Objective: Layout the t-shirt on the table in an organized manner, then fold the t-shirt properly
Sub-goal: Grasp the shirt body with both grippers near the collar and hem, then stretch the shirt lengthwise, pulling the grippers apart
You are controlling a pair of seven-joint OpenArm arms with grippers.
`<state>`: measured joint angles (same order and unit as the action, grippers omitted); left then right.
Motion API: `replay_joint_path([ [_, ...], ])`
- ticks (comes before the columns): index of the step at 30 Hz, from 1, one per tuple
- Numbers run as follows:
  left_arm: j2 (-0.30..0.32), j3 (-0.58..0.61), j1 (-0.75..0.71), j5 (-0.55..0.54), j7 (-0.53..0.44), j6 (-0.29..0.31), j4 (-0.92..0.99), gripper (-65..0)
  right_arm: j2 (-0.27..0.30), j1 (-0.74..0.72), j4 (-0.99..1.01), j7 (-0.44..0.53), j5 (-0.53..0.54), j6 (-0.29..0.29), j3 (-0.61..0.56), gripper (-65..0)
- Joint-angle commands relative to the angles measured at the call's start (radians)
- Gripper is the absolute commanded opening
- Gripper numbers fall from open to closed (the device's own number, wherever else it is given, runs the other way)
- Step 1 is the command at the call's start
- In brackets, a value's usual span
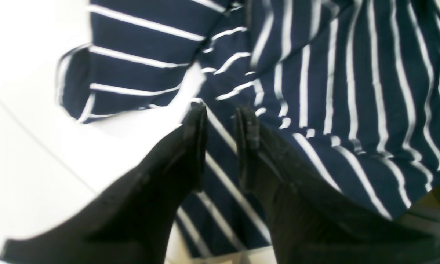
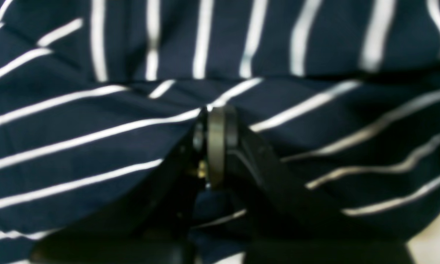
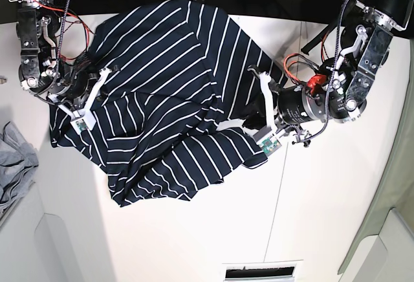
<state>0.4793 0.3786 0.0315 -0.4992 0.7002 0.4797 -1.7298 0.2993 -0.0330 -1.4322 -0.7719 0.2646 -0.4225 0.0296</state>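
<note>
The t-shirt [image 3: 168, 94] lies rumpled across the far half of the table [image 3: 213, 230], spread from the far edge toward the middle, with folds running through its lower part and one sleeve [image 1: 106, 73] sticking out onto bare white tabletop. The right gripper [image 2: 214, 121] is clenched tight, its jaws pressed together with navy striped cloth bunched around the tips; whether a fold is actually pinched between them cannot be made out. The left gripper [image 1: 220, 113] hangs over the shirt's edge near that sleeve with its fingers [image 1: 196, 124] partly apart and striped fabric showing in the gap, apparently gripping nothing. A plain grey cloth [image 3: 14, 159] sits off the table's side, apart from the shirt
</note>
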Motion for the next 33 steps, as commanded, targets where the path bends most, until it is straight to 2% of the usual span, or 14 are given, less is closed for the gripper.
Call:
replay_joint_path([
  [1, 0.005, -0.007, 0.039, -0.014, -0.031, 0.003, -0.018, -47.9, 0.005, -0.023, -0.016, 0.015, 0.057, 0.000, 0.014, -65.0],
  [4, 0.003, -0.002, 0.077, -0.012, -0.054, 0.003, -0.014, -47.6, -0.006, -0.024, -0.034, 0.011, 0.183, -0.012, 0.027, -65.0],
  [8, -0.001, 0.019, 0.119, 0.028, -0.124, -0.005, 0.048, -33.4, -0.082, -0.024, -0.071, -0.053, 0.246, -0.098, 0.026, -65.0],
  [10, -0.019, 0.032, 0.153, 0.063, -0.150, -0.036, 0.104, -29.9, -0.126, -0.023, -0.071, -0.063, 0.276, -0.107, 0.021, -65.0],
  [17, -0.126, 0.103, 0.320, 0.177, -0.214, -0.043, 0.333, -29.9, -0.259, -0.012, -0.071, -0.074, 0.213, -0.109, -0.039, -65.0],
  [21, -0.157, 0.189, 0.389, 0.247, -0.233, -0.050, 0.439, -29.9, -0.290, 0.037, -0.071, -0.073, 0.182, -0.109, -0.101, -65.0],
  [24, -0.164, 0.253, 0.415, 0.295, -0.277, -0.050, 0.496, -30.2, -0.297, 0.074, -0.071, -0.060, 0.110, -0.105, -0.144, -65.0],
  [25, -0.163, 0.268, 0.420, 0.313, -0.297, -0.065, 0.508, -32.8, -0.296, 0.084, -0.071, -0.055, 0.087, -0.105, -0.153, -65.0],
  [26, -0.163, 0.278, 0.420, 0.335, -0.309, -0.101, 0.515, -38.6, -0.296, 0.095, -0.070, -0.050, 0.062, -0.105, -0.155, -65.0],
  [29, -0.163, 0.280, 0.424, 0.401, -0.313, -0.209, 0.516, -62.4, -0.290, 0.123, -0.068, -0.039, 0.009, -0.105, -0.155, -65.0],
  [30, -0.160, 0.280, 0.432, 0.424, -0.304, -0.233, 0.515, -65.0, -0.282, 0.129, -0.068, -0.039, 0.004, -0.105, -0.155, -65.0],
  [33, -0.143, 0.280, 0.468, 0.453, -0.268, -0.264, 0.511, -65.0, -0.252, 0.138, -0.068, -0.040, 0.005, -0.105, -0.155, -65.0],
])
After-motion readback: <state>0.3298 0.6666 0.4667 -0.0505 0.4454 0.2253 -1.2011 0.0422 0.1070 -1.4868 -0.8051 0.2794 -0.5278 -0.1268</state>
